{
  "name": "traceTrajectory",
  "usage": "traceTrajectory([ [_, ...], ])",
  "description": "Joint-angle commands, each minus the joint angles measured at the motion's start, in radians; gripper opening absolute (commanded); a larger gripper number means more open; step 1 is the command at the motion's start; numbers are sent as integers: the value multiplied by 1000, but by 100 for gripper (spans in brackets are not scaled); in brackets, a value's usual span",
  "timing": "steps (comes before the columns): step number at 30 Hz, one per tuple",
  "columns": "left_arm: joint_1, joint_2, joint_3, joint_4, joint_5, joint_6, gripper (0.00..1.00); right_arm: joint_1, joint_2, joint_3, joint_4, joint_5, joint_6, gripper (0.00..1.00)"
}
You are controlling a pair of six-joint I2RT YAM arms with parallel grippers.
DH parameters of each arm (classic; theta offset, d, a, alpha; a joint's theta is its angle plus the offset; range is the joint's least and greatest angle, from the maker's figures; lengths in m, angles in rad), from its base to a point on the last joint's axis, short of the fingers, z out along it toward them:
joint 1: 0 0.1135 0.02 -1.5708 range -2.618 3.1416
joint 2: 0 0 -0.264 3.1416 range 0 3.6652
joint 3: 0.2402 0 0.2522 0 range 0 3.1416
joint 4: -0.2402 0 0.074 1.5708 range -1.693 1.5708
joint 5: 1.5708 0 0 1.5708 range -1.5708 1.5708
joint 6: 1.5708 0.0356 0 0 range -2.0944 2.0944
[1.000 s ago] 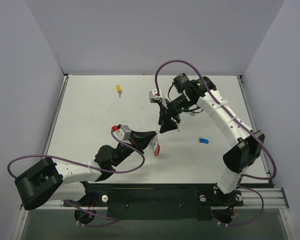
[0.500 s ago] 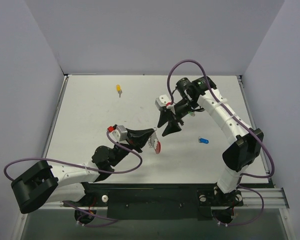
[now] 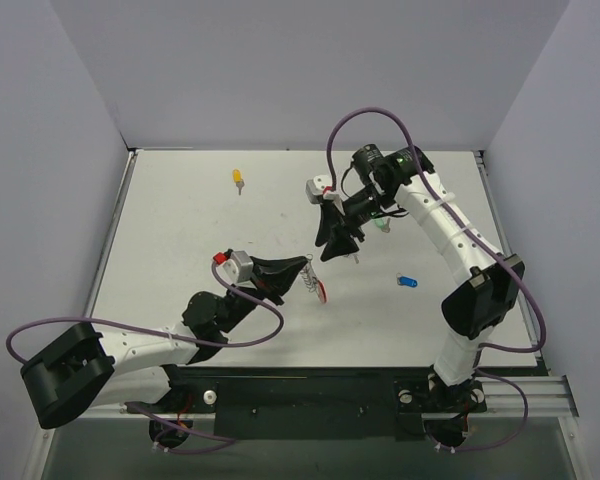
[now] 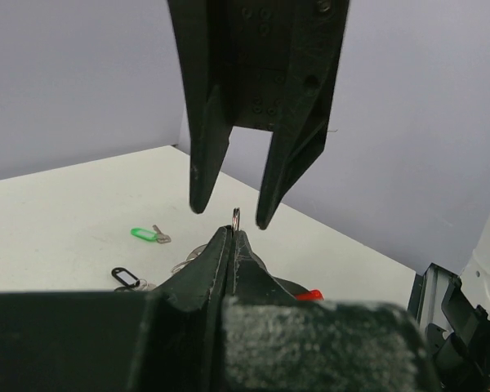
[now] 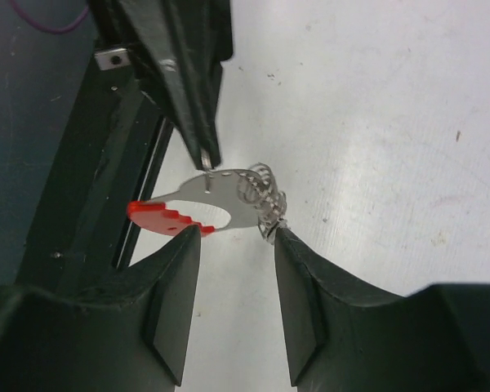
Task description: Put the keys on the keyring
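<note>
One keyring [image 5: 216,192] and four keys – that is the count. The keyring is off the desk [image 3: 180,230], pinched by the left pincer [image 3: 302,270]. Its fingers are pressed together on a small silver loop of it, as the right wrist view shows. From that grip the ring reaches toward the right pincer [image 5: 235,234]. Its red arc [image 5: 165,215] lies on one side and a small cluster of coiled silver pieces [image 5: 260,186] on the other.

The right pincer is spread, with a clear gap between its two fingers. The keyring lies across that gap, right at the fingertips. The red end is close to one tip and a dangling silver piece is close to the other. Whether either tip touches the metal I cannot tell. From the left wrist view, the right pincer's fingers come down on either side of a small silver loop that stands just above the left pincer's closed tips.

All four keys lie on the desk, and neither pincer holds one:
- The blue key [image 3: 407,281] is near the right pincer, off to its right and a little closer to the arm bases.
- The yellow key [image 3: 238,179] is well apart from both pincers, toward the back of the desk beyond the left one.
- The green key [image 4: 145,234] and the black key [image 4: 126,277] are beyond the left pincer's tips and off to one side – the black is the nearer of the two.
</note>
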Motion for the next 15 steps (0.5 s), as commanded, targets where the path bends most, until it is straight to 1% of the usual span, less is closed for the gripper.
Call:
traceTrajectory([
  [1, 6, -45, 29, 165, -8, 24, 0, -4, -81, -70, 279, 139, 393, 38],
  [2, 6, -52, 29, 155, -13, 30, 0, -6, -95, -75, 289, 149, 420, 38],
  [6, 17, -74, 22, 139, -15, 39, 0, -17, -144, -116, 298, 109, 412, 39],
  [9, 23, -80, 24, 138, -13, 39, 0, 21, -171, -170, 369, 111, 453, 39],
  [15, 23, -74, 30, 147, -2, 23, 0, 83, -155, -148, 404, 106, 530, 36],
])
